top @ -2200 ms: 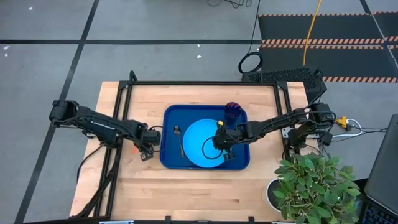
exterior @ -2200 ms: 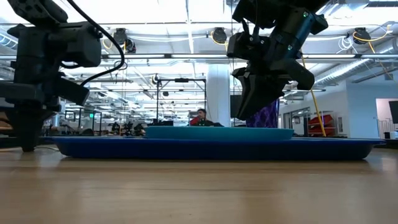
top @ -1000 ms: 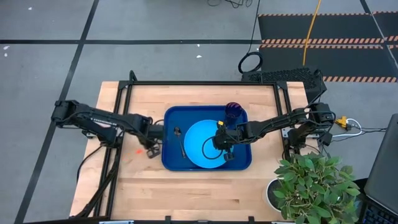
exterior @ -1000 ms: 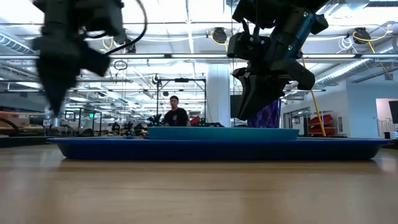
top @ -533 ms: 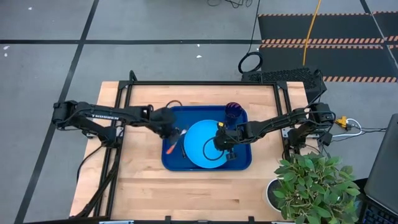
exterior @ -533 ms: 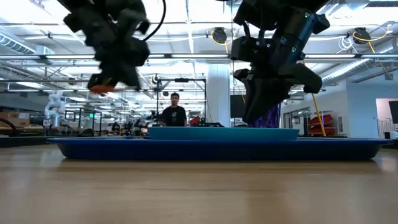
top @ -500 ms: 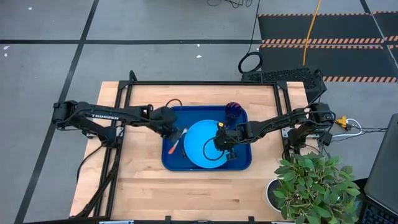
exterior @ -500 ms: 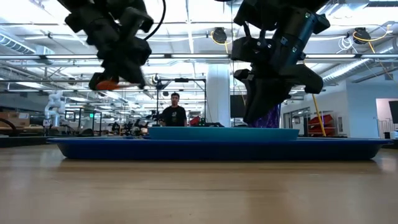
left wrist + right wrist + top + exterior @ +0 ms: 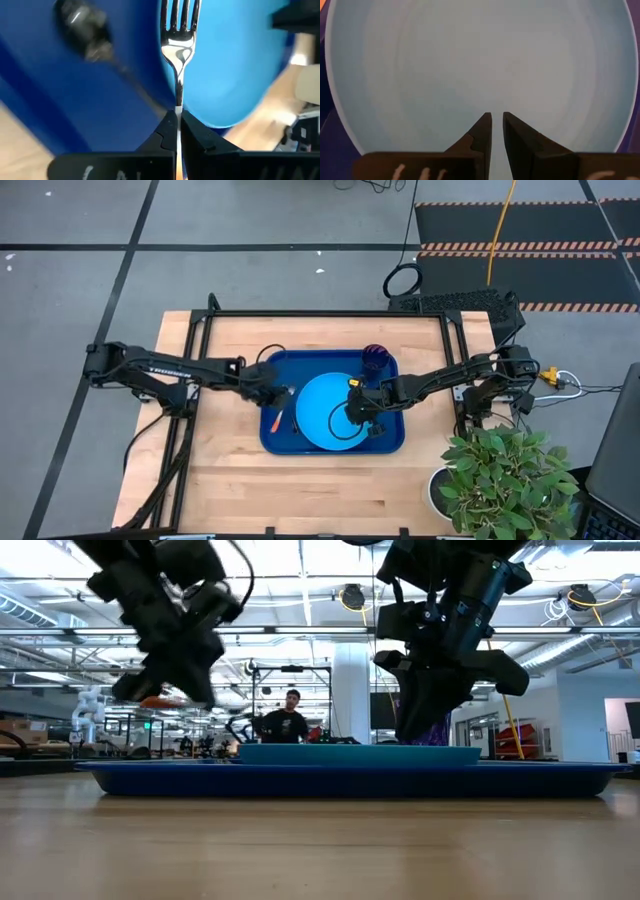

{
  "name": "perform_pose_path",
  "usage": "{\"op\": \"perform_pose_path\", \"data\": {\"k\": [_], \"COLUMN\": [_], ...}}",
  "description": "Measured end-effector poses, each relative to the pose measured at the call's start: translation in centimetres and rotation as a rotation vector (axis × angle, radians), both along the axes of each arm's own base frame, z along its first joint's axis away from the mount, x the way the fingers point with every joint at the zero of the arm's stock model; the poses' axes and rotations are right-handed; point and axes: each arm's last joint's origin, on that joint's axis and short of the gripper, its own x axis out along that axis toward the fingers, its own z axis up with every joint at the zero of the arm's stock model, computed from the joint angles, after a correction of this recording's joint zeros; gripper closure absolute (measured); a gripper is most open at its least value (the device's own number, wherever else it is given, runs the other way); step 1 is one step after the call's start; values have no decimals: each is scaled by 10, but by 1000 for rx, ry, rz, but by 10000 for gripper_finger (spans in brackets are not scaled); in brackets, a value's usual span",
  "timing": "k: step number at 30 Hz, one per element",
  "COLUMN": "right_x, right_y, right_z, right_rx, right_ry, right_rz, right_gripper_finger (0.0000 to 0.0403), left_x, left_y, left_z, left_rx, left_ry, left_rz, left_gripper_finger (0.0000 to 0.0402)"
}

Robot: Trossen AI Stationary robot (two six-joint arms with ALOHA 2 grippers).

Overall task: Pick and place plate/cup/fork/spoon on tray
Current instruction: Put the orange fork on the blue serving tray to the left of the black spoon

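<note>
The dark-blue tray (image 9: 268,442) lies mid-table. On it rest the sky-blue plate (image 9: 322,418), the purple cup (image 9: 376,358) in the far right corner, and the dark spoon (image 9: 87,32), which lies flat on the tray's floor left of the plate. My left gripper (image 9: 279,397) hangs over the tray's left part, shut on the fork (image 9: 178,45). The fork's tines are just left of the plate's edge. My right gripper (image 9: 362,420) hovers above the plate's right half (image 9: 480,60), fingers almost together with nothing between them. My left gripper pinches the fork's thin silver stem (image 9: 178,102) between its two fingers, below the tines. The fingers slant down from the table's left and lie along the fork, tines pointing away from them. The orange handle (image 9: 277,421) sticks out behind, and the fork is lifted clear of the tray.
A black frame rail (image 9: 300,314) runs along the table's far and side edges. A potted plant (image 9: 500,475) stands at the near right corner. Bare wood (image 9: 300,490) lies in front of the tray. A person (image 9: 290,722) stands in the room behind.
My left gripper has carried the fork from the bare table left of the tray toward the right, over the tray's left part, rolling its wrist on the way. The fork has turned with it and stays lifted.
</note>
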Motion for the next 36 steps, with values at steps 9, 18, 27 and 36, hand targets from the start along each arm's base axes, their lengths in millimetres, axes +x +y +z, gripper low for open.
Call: {"op": "perform_pose_path", "data": {"k": [9, 18, 27, 36], "right_x": [0, -2, -3, -3], "right_y": [0, 7, 12, 12], "right_z": [0, -1, -1, -1], "right_rx": [31, 40, 38, 34], "right_ry": [0, 8, 8, 9], "right_rz": [-59, -56, -38, -31], "right_gripper_finger": [362, 362, 362, 362], "left_x": [6, 2, 6, -6], "left_y": [-4, -1, -1, -11], "left_z": [-5, -10, -6, -18], "left_rx": [-72, 40, 5, 27], "left_ry": [-179, -126, -172, -4], "left_rz": [49, 38, 112, 177], "left_gripper_finger": [396, 393, 392, 392]}}
